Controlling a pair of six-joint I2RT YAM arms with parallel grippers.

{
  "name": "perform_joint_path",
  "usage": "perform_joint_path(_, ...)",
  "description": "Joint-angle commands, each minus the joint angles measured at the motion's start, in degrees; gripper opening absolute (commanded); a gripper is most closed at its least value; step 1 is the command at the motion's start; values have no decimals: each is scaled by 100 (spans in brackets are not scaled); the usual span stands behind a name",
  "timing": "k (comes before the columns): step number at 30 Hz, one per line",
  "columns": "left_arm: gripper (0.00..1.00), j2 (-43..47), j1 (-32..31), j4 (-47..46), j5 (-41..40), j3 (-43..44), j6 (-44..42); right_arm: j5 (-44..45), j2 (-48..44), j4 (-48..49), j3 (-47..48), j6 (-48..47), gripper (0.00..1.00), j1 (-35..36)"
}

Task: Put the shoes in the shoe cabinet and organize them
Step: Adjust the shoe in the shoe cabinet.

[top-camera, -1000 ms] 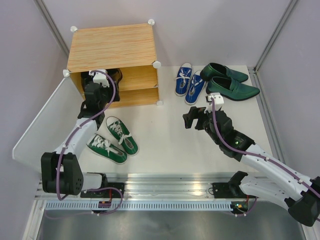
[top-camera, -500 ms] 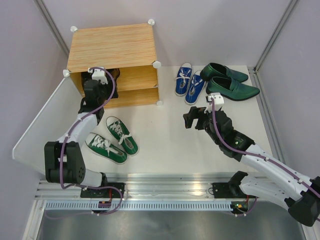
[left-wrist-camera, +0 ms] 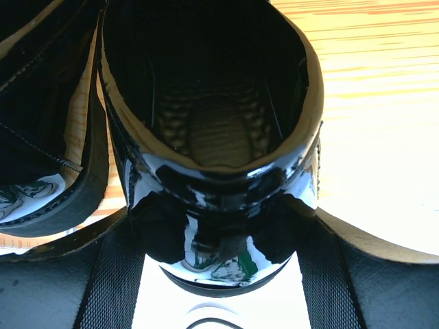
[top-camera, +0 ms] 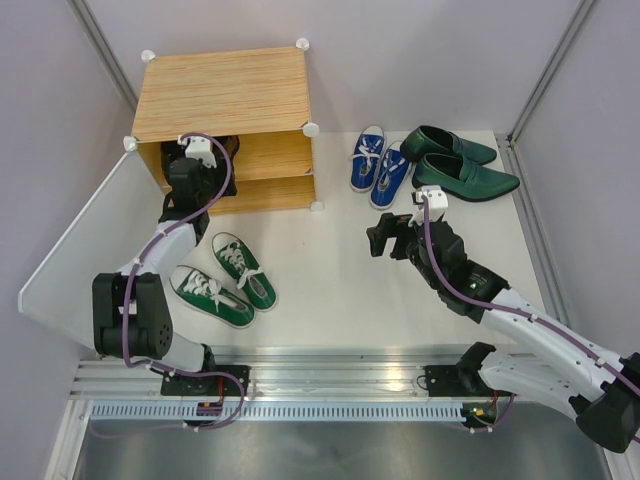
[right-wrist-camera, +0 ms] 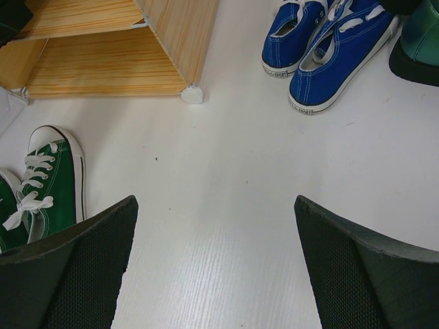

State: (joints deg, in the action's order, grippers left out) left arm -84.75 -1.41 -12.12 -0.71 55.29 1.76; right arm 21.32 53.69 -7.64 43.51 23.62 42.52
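Observation:
The shoe cabinet (top-camera: pixel 225 95) stands at the back left with its frosted door (top-camera: pixel 75 245) swung open to the left. My left gripper (top-camera: pixel 188 152) reaches into its upper shelf, shut on the heel of a shiny black ankle boot (left-wrist-camera: pixel 212 130). The other boot (left-wrist-camera: pixel 41 137) stands just left of it on the wood shelf (left-wrist-camera: pixel 370 103). Green sneakers (top-camera: pixel 225 280) lie in front of the cabinet. Blue sneakers (top-camera: pixel 378 165) and dark-green loafers (top-camera: pixel 460 165) sit at the back right. My right gripper (top-camera: pixel 378 240) hovers open and empty over mid-table.
In the right wrist view my right gripper (right-wrist-camera: pixel 215 200) hangs over bare white table, with a green sneaker (right-wrist-camera: pixel 48 185) at left, the cabinet's corner (right-wrist-camera: pixel 192 92) ahead and the blue sneakers (right-wrist-camera: pixel 322 48) at upper right. Grey walls enclose the table.
My left gripper has pushed a little deeper into the upper shelf with the boot. The open door has swung slightly farther left. The right arm has not moved.

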Motion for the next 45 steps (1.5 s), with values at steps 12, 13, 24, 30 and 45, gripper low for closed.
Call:
perform_joint_path(12, 74, -33, 123, -300, -439, 228, 105, 74, -52, 219, -26, -77, 98, -16)
perform_joint_path(13, 76, -24, 123, -282, -421, 228, 114, 109, -60, 210, -26, -68, 98, -16)
perform_joint_path(24, 99, 73, 123, -45, -272, 263, 132, 144, -87, 166, -35, -24, 98, -16)
perform_joint_path(30, 95, 152, 123, -1, -237, 290, 132, 83, -87, 166, -26, -24, 98, -16)
perform_joint_path(45, 23, 152, 123, -158, -281, 404, 114, 13, 18, 175, -9, -41, 98, -16)
